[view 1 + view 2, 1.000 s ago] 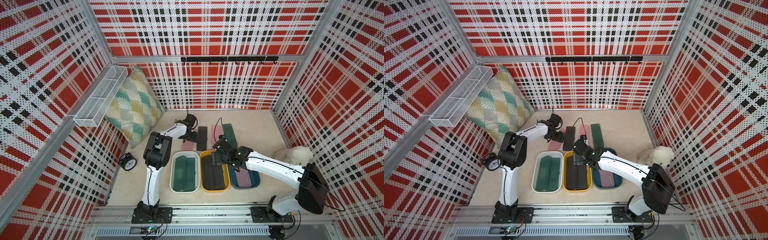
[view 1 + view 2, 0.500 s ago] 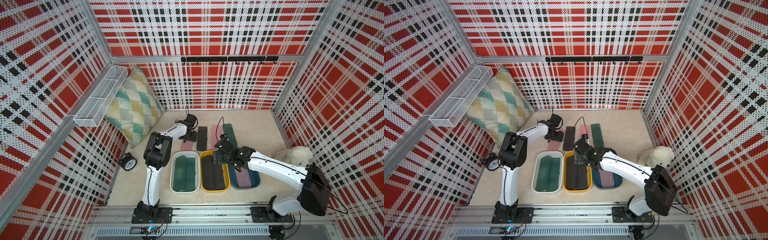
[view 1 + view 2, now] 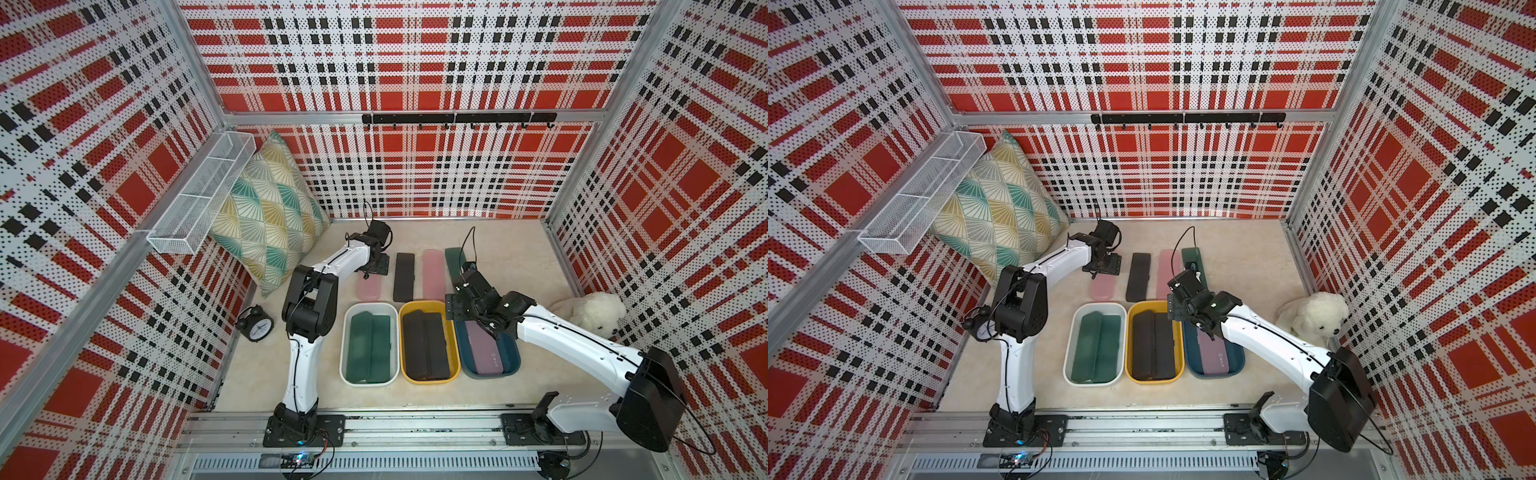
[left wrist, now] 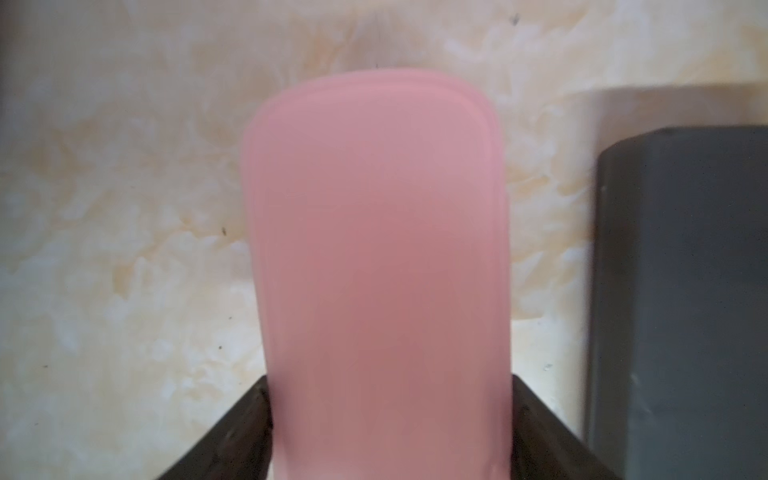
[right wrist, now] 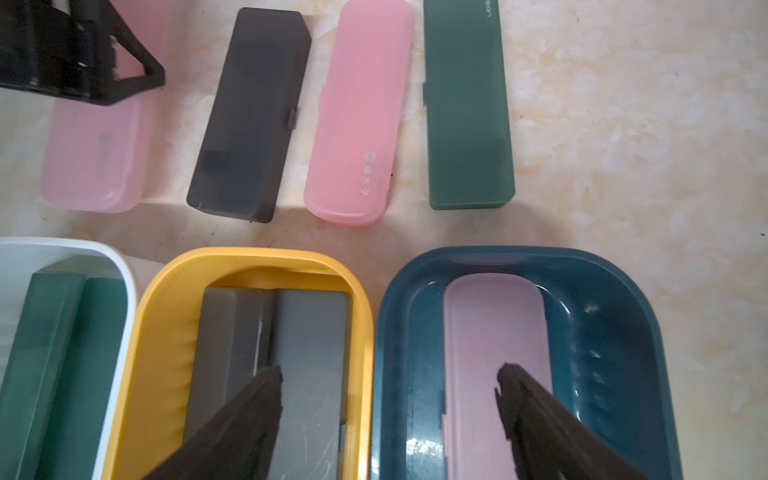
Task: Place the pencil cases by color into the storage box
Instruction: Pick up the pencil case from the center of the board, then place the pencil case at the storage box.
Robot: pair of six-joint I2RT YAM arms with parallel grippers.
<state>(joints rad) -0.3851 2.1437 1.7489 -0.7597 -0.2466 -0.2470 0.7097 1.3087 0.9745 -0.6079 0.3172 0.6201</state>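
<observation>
Pencil cases (image 5: pixel 357 108): five sorted, four loose in a row just beyond the yellow tub (image 3: pixel 401 345). Inside the yellow tub, a black pair (image 3: pixel 426 345). In the white tub (image 3: pixel 345 332), just beside it on the left arm's side, a green pair (image 3: pixel 370 347). In the blue tub (image 3: pixel 513 357), just beside it on the right arm's side, a stored pink case (image 3: pixel 484 353). Loose row, from the left arm's side across: pink case (image 3: pixel 369 286), black case (image 3: pixel 404 276), spare pink case (image 3: pixel 434 274), green case (image 3: pixel 454 257).

Left gripper (image 4: pixel 388 395) closed on the pink case, fingers (image 4: pixel 232 440) pressed against its two long edges. Case seemingly a little off the table (image 3: pixel 511 249), already raised. Right gripper (image 5: pixel 390 374) spread apart and empty, hovering over the seam between yellow and blue tubs.

Probably best: keep lifting straight up, clear of the black case just beside. Keep level, with the grip toward the far end and droop likely. Carry across the yellow tub, then lower beside the stored pink case, lengthwise along the blue tub. Move the right gripper aside first, as likely in the way.

Table beige, marbled, matte. Red plaid perforated walls (image 3: pixel 415 62) all round. Cushion (image 3: pixel 266 212) and wire basket (image 3: pixel 199 195) well off on the left arm's side of the yellow tub, clock (image 3: pixel 255 326) nearer. Plush toy (image 3: pixel 598 309) past the blue tub. Hook rail (image 3: pixel 457 118) high on the back wall.
</observation>
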